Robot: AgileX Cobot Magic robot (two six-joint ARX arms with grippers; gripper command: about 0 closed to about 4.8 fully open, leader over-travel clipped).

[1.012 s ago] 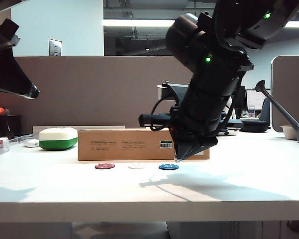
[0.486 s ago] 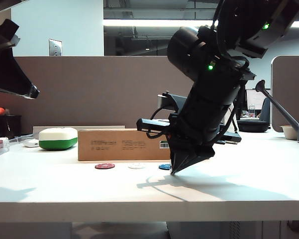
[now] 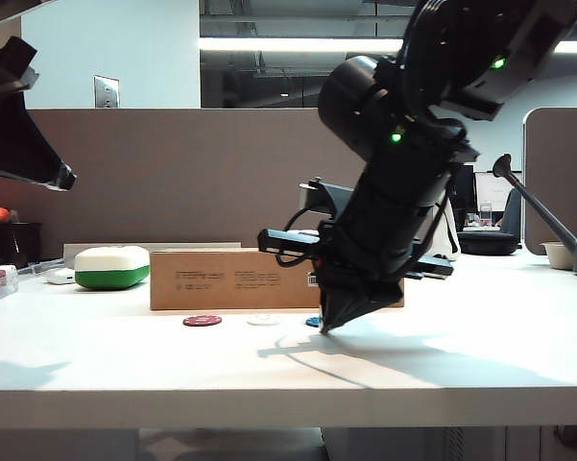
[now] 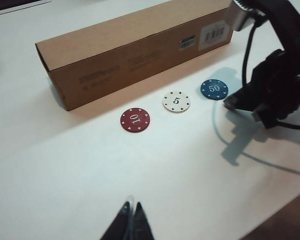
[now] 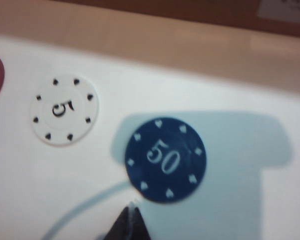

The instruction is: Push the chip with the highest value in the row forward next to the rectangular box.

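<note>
Right pincer [image 3: 328,327] hangs low over the white bench [image 3: 269,365], its 2 dark fingertips pressed together into a single point with nothing between them; in the right wrist view that point [image 5: 130,220] sits just beside the near edge of the blue chip [image 5: 165,159], and whether it touches the chip cannot be told. The chip is marked 50 and lies flat on the bench, at the right-hand end of a row of 3 as the exterior view shows it. Next to it lies the white chip [image 5: 64,110] marked 5, and beyond that the red chip [image 4: 135,120] marked 10. Behind the row, apart from all 3 chips, lies the long brown rectangular box [image 4: 135,47], with a white barcode label near the end closest to the blue chip. In the exterior view the blue chip [image 3: 313,322] is mostly hidden behind the right arm's tip. A green-and-white rounded case [image 3: 112,267] rests on the bench to the left of the box. Left pincer [image 4: 131,220] is raised well above the bench on the left side, away from the chips, and its 2 slim fingertips are also closed together, holding nothing.
</note>
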